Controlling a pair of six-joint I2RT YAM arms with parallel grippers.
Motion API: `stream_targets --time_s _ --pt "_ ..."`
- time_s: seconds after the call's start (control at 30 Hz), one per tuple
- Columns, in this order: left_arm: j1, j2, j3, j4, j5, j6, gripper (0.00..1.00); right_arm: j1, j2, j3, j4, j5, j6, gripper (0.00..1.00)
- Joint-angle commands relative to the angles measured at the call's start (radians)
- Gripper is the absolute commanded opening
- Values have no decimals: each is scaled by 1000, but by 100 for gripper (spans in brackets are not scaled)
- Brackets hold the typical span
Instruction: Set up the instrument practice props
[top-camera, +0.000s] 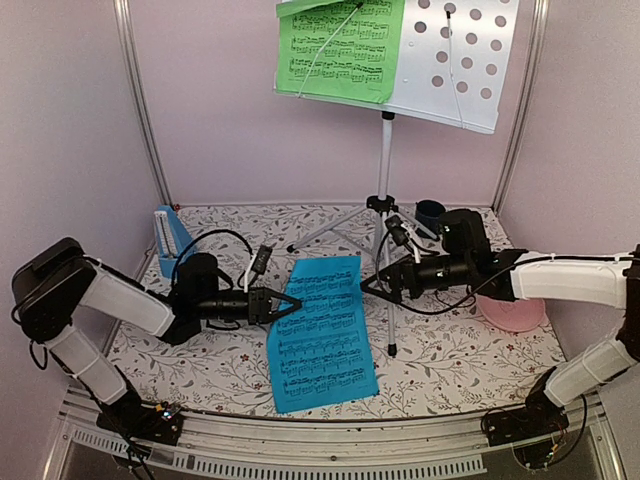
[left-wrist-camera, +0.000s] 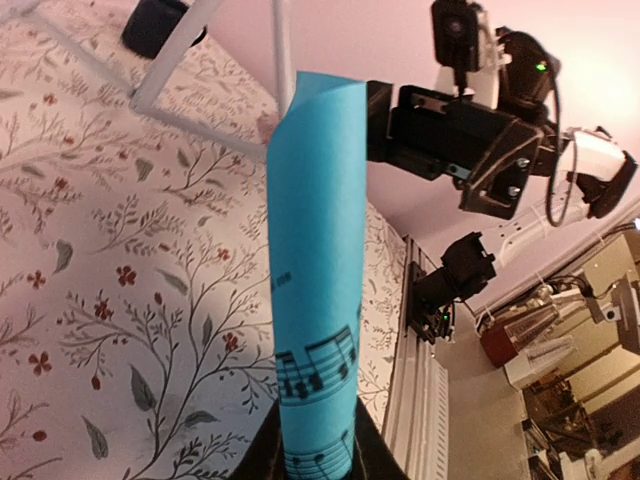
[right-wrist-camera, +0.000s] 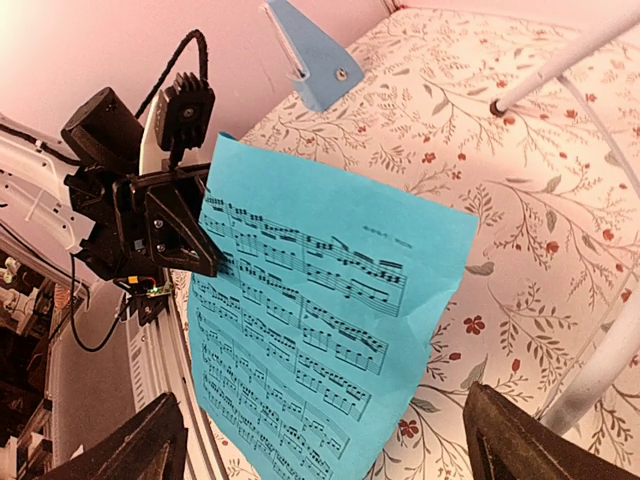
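The silver tripod music stand stands at the back, its perforated desk tilted. The green sheet lies on the desk's left half. My left gripper is shut on the left edge of the blue sheet and holds it lifted off the table. In the left wrist view the sheet rises edge-on from the gripper. My right gripper is open and empty beside the sheet's upper right edge. In the right wrist view the gripper faces the sheet. The blue metronome stands at the back left.
A dark blue mug stands by the stand's feet at the back right. A pink plate lies under my right arm. The stand's legs spread over the floral tablecloth. Pink walls close in three sides.
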Motion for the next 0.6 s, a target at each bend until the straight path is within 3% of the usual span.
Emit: stream_targets --time_s 0.0,0.17,0.23,0.57 --pt "3 -123 -7 -17 68 138 17 -30 -85 -23 59 -89 5 99" --pt "-2 -248 2 -60 97 181 17 -35 -83 -27 73 -236 -12 99" --pt "-7 -279 19 -76 108 186 17 -25 -81 -28 105 -291 -5 94" --pt "-32 -320 74 -70 141 148 17 68 -66 32 91 -273 -50 79"
